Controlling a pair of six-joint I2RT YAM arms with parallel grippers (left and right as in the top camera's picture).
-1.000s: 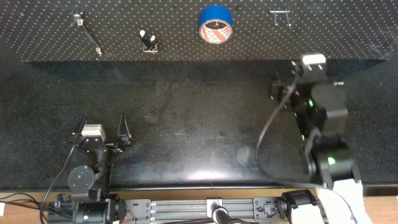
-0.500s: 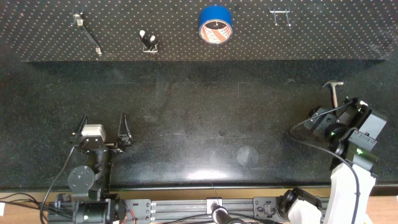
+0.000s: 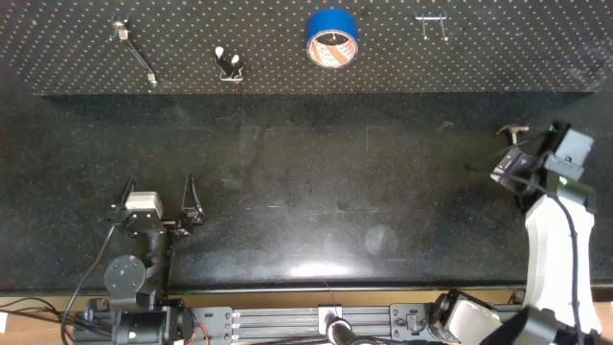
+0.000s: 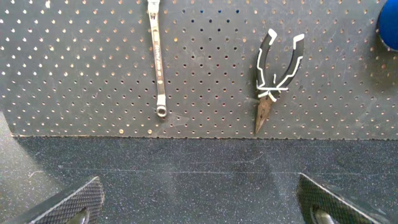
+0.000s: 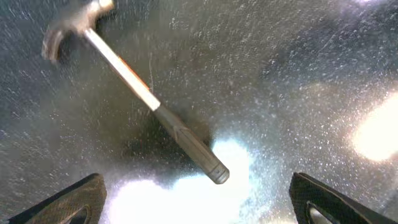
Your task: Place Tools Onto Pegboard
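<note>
Over on the right side of the worktop [image 3: 316, 192] a hammer [image 5: 143, 93] lies flat on the dark surface, a little nearer than the foot of the pegboard [image 3: 536, 48]. Its metal head points toward the far side and its dark handle runs back toward the near side. In the top view just the head shows, poking out past the right arm.

The right gripper [image 5: 199, 208] hangs right over the hammer with its 2 fingers [image 5: 68, 199] spread wide apart. The butt of the handle sits in the open space ahead of them, and nothing is clamped. From above, that gripper [image 3: 514, 161] is at the far right edge of the worktop, well right of everything hung on the board.

The left gripper [image 3: 158, 184] rests low at the near left, fingers also apart and holding nothing. It faces the pegboard.

On the board hang 3 tools. A slim wrench [image 4: 158, 59] hangs straight down at the left. A pair of pliers [image 4: 273, 74] with black and white handles hangs to its right, nose pointing down. A blue roll of tape [image 3: 332, 38] sits further right, near the middle of the board. Right of the tape is a bare wire hook [image 3: 433, 26], with nothing on it.
</note>
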